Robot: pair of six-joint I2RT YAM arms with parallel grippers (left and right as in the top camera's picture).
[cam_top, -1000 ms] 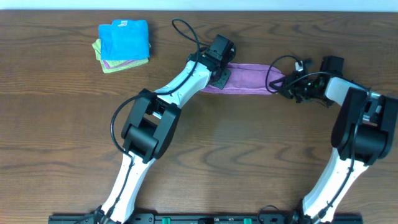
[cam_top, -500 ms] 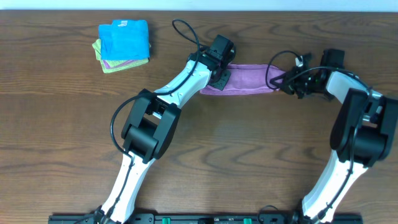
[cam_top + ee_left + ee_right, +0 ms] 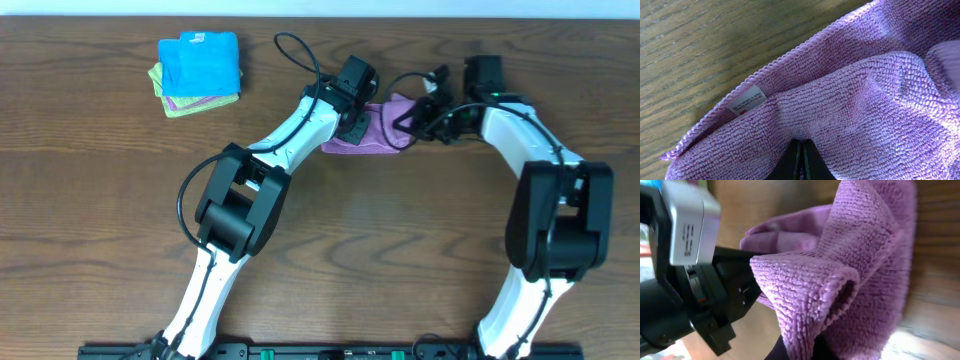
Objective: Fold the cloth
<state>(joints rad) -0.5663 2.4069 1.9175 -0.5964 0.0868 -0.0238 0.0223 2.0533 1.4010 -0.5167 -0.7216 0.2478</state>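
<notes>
A purple cloth [image 3: 378, 131] lies at the back middle of the wooden table, bunched into a short folded strip. My left gripper [image 3: 356, 122] is shut, its tips pressed on the cloth's left end; in the left wrist view the cloth [image 3: 855, 100] fills the frame, with a white label [image 3: 747, 100] near its hem. My right gripper [image 3: 412, 115] is shut on the cloth's right end, lifted and carried over toward the left gripper. In the right wrist view the pinched fold [image 3: 840, 285] hangs in front of the left gripper's body [image 3: 685, 280].
A stack of folded cloths [image 3: 199, 70], blue on top, lies at the back left. Both arms cross the middle of the table. Cables loop above the two wrists.
My right gripper has moved left with the cloth's right end, doubling the long strip over toward the left gripper. The left gripper has stayed in place.
</notes>
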